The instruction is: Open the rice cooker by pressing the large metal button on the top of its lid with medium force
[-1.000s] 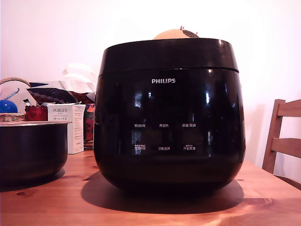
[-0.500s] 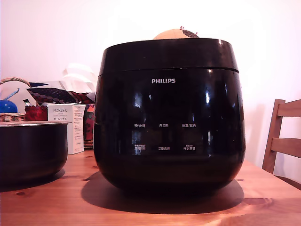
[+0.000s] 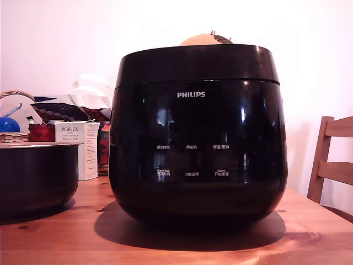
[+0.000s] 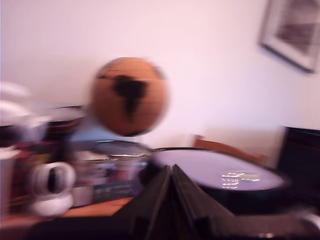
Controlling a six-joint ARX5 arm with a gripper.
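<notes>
glossy black rounded rice cooker point(image 3: 198, 138) on grainy wooden table point(image 3: 66, 237), lid point(image 3: 197, 63) down.

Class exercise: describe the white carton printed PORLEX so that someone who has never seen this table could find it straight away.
Start at the large glossy black rice cooker in the middle of the wooden table. On the exterior view's left sits a dark metal bowl-like pot with a pale rim; the upright white cardboard box stands just behind it. It alone is white with dark printed lettering.

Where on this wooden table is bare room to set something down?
Bare wooden table lies between the glossy black rice cooker and the wooden chair, and along the front edge. It is crowded behind the dark metal pot: white box, basket.
</notes>
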